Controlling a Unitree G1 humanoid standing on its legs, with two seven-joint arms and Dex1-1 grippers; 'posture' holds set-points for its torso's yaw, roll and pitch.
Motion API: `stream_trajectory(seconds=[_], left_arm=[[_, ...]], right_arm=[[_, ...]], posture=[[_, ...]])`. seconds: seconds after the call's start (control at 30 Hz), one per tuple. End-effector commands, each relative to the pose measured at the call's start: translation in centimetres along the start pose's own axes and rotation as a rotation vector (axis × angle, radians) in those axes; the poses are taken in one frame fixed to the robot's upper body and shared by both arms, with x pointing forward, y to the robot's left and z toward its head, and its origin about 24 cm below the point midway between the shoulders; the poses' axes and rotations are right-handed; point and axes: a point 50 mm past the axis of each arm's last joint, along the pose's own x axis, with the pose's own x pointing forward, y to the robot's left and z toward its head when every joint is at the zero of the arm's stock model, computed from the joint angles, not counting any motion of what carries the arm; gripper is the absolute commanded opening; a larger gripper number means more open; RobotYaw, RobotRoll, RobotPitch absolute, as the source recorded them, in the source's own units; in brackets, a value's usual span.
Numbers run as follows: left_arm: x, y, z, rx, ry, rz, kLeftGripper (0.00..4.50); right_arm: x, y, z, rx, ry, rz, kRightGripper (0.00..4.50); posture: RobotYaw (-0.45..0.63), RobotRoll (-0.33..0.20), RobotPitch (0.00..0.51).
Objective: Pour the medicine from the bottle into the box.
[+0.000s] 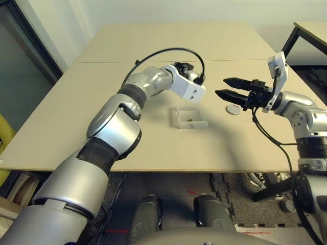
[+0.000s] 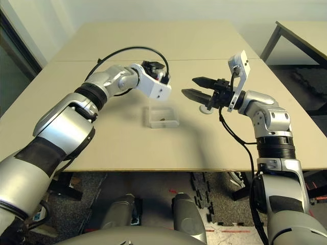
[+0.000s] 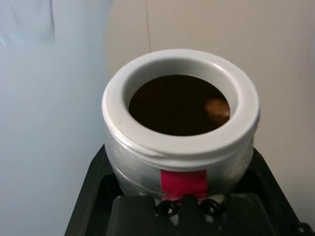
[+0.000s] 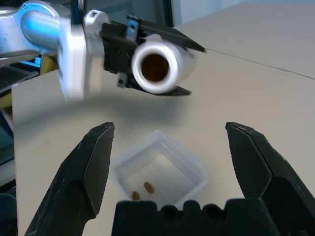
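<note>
Your left gripper [image 4: 147, 64] is clamping the bottle [image 4: 156, 66] between its two black fingers and holding it in the air above the table [image 1: 127, 138], tipped onto its side. The bottle's open white-rimmed mouth is facing across toward your right gripper [image 1: 223, 88], and its red label patch is showing just below the rim in the left wrist view. The bottle is hanging above and slightly behind the box [image 1: 190, 117], not touching it.

The box is sitting flat on the table between your two arms. Two small brown pills, the medicine [image 4: 141, 190], are lying on the box's floor, close together near one corner.

Your right gripper is hovering off the table to the right of the box with its jaws spread wide and nothing between them; its fingertips are pointing toward the bottle. A flat round cap [image 1: 233, 108] is lying on the table to the right of the box, just under the right gripper.
</note>
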Motion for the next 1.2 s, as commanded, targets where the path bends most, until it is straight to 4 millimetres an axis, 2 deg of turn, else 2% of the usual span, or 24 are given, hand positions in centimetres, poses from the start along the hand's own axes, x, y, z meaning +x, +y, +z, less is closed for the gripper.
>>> stream_trajectory(seconds=[0.03, 0.23, 0.47, 0.7, 0.87, 1.2], left_arm=[[-1.1, 0.4, -1.4, -0.235, -0.034, 0.028, 2.58], [-2.8, 0.5, -4.1, -0.602, -0.082, 0.161, 2.58], [-4.7, -0.4, -7.3, -0.888, -0.068, 0.331, 2.58], [-6.1, -1.7, -9.4, -1.017, -0.046, 0.486, 2.58], [-6.9, -4.1, -11.4, -1.088, 0.060, 0.586, 2.58], [-7.6, -7.0, -13.0, -1.189, 0.148, 0.637, 2.58]], right_arm=[[-0.4, -0.7, 0.5, -0.016, -0.004, -0.029, 4.50], [-0.9, -1.5, 0.5, -0.025, 0.004, -0.067, 4.50], [-1.4, -2.1, 0.2, -0.028, 0.017, -0.098, 4.50], [-1.9, -2.5, -0.1, -0.028, 0.021, -0.134, 4.50], [-2.0, -2.7, -0.6, -0.021, 0.022, -0.156, 4.50], [-2.0, -2.8, -1.0, -0.024, 0.028, -0.175, 4.50]], posture=[[-0.03, 0.000, 0.000], [-0.02, 0.000, 0.000], [-0.02, 0.000, 0.000], [-0.03, 0.000, 0.000], [-0.03, 0.000, 0.000], [-0.03, 0.000, 0.000]])
